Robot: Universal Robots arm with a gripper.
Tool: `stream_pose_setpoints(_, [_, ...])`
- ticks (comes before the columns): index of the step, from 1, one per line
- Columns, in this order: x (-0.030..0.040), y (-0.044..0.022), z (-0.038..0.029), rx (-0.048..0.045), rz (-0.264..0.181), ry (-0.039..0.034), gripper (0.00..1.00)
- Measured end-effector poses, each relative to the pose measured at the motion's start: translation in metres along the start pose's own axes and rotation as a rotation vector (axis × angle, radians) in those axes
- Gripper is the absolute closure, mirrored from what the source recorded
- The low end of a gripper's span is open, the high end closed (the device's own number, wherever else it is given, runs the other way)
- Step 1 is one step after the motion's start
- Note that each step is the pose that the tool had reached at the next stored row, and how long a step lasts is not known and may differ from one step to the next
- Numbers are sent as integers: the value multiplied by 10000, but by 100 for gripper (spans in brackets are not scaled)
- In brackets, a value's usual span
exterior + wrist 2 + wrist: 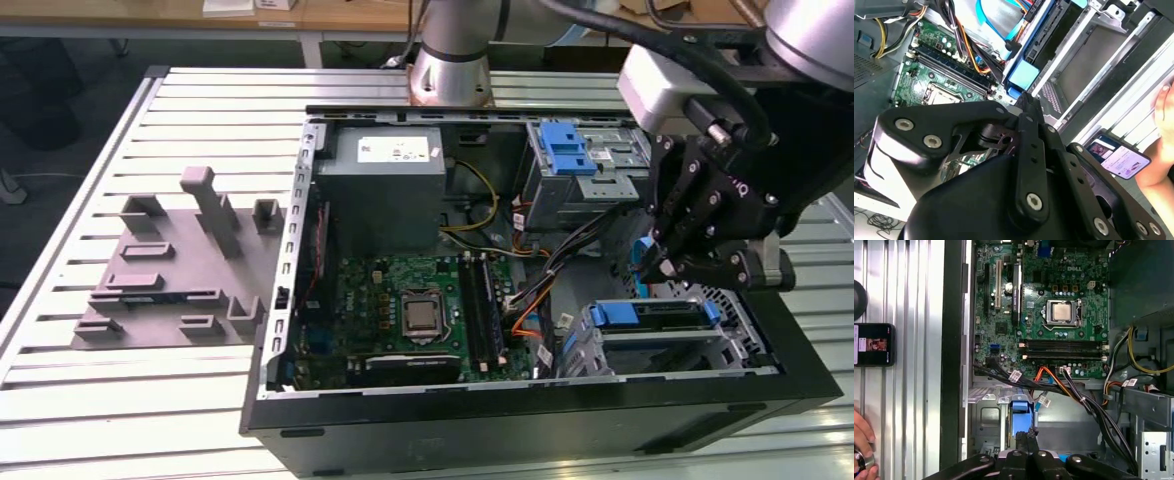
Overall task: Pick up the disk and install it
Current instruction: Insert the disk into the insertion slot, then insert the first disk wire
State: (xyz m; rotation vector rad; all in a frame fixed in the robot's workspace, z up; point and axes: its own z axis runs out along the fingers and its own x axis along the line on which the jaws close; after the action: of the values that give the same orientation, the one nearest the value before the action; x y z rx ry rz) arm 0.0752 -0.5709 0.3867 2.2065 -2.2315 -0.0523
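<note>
Jaws pressed together, empty, on gripper (663, 268) poised over open computer case (400, 425); disk (650, 316) just below fingertips, seated edge-up in bay, long axis crosswise.

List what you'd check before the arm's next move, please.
1. Gripper over the disk: ok, it hangs right above the disk's blue end.
2. Disk fully seated in its bay: cannot tell.
3. Cables clear of the gripper: cannot tell, they run close by.
4. People clear: not ok, a hand is at the table beside the case.
5. Phone out of the way: ok, it lies outside the case.
</note>
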Motion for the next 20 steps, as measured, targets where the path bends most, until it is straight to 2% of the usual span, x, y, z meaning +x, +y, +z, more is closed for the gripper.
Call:
stream_pose_setpoints(2, [1,-1,32,1,0,0,89])
stream_pose_setpoints(13, [1,-2,42,0,2,0,89])
stream_pose_setpoints(20, [0,-28,41,0,0,0,89])
